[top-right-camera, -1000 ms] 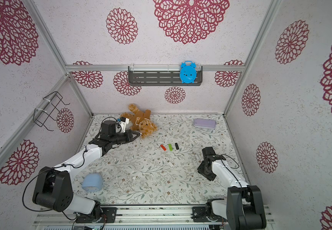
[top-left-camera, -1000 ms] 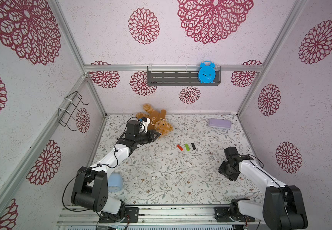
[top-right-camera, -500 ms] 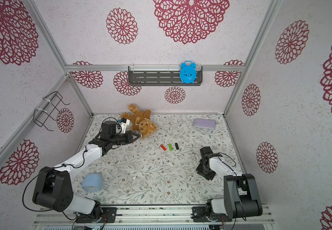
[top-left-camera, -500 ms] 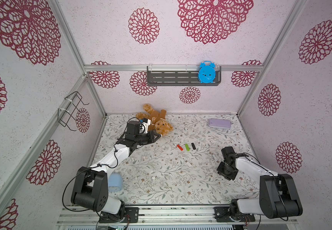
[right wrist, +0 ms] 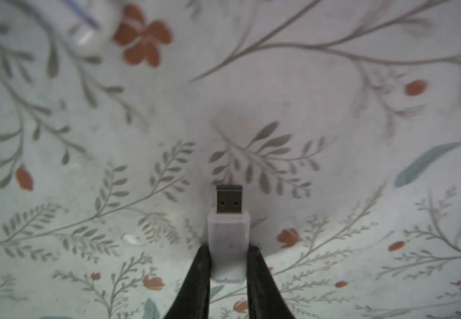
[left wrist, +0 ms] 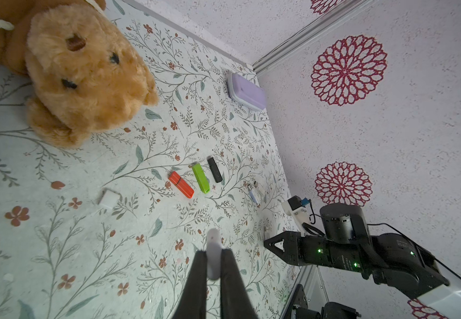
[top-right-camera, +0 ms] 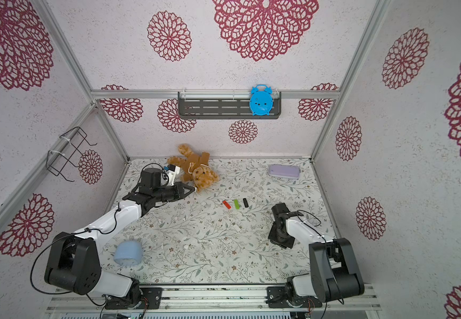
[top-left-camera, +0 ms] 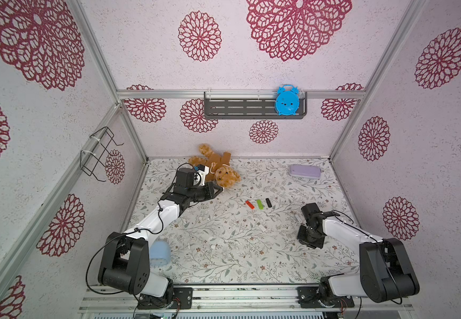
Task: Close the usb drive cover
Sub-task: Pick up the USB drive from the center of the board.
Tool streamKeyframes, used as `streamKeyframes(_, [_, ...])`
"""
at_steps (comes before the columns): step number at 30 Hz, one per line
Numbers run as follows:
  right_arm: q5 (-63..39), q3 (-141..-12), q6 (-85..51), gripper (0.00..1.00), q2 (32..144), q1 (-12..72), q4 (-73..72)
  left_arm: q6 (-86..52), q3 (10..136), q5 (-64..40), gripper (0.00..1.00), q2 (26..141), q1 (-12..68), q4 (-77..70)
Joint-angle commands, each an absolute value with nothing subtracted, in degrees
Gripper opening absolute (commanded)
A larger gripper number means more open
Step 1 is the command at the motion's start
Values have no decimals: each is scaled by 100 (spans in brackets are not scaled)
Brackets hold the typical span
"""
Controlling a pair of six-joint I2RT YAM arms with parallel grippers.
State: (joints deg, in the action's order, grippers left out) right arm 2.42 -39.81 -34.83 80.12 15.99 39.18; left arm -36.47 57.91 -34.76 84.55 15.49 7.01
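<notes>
- Right end effector (right wrist: pixel 228 250): closed onto the white drive (right wrist: pixel 228 232), with one finger against each flank of the body, towards its rear.
- The plug (right wrist: pixel 229 198) is bare and projects ahead of the tips. I judge the rearward grip is meant to leave that end free for capping.
- This end effector points down at the counter (right wrist: pixel 334 110). I cannot tell whether the drive rests on it or hangs just above.
- Left end effector (left wrist: pixel 214 252): all but fully closed on a small pale cover (left wrist: pixel 212 243), which sticks out past the tips. I cannot make out which way its mouth faces.
- The two end effectors are well apart, so the cover is not yet on. The parts need bringing together and lining up, in my judgement.
- Roughly between the end effectors lie red (left wrist: pixel 181 184), green (left wrist: pixel 201 178) and black (left wrist: pixel 215 173) sticks, untouched.
- The teddy (left wrist: pixel 85 77) lies just beside the left end effector, its head nearest.
- Surface: a flat floral-print sheet carrying a few small white scraps.
- Room: a framed enclosure with pale textured walls (top-left-camera: pixel 279 143) bearing red rosettes.
- A shelf (top-left-camera: pixel 240 109) on the back wall holds a blue clock (top-left-camera: pixel 286 100).
- A purple case (top-left-camera: pixel 304 171) sits well beyond the right end effector, and a blue cup (top-left-camera: pixel 159 252) well behind the left.
</notes>
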Motion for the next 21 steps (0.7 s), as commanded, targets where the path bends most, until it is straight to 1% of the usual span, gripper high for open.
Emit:
streamKeyframes(1, [-95,-4382,-3129,23,8347,2399,4179,-3618,5684,-3324,4,8154,1560,722])
streamKeyframes(3, [-181,-4548,-3055,23,8617,2863,4187,-3699,5613,-3311,4,8097,1560,668])
streamKeyframes(6, [-39,-4737,-3044,23,9010,3234,4301,-3763,5530,-3331,4,7990,1568,633])
streamKeyframes(8, [187,-4832,-3113,25,9206,3278,4448,-3764,5474,-3299,4,7895,1573,642])
streamKeyframes(11, [355,-4887,-3191,33,9291,3270,4444,-3755,5440,-3252,4,7768,1571,668])
streamKeyframes(13, [324,-4937,-3176,34,9379,3261,4382,-3758,5457,-3268,4,7761,1573,677])
streamKeyframes(15, [212,-4955,-3107,33,9462,3261,4216,-3756,5484,-3302,4,7769,1573,668])
streamKeyframes(17, [120,-4966,-3067,29,9530,3270,4158,-3760,5500,-3343,4,7786,1569,668])
streamKeyframes(21, [51,-4933,-3067,25,9470,3263,4127,-3710,5493,-3392,4,7778,1572,721])
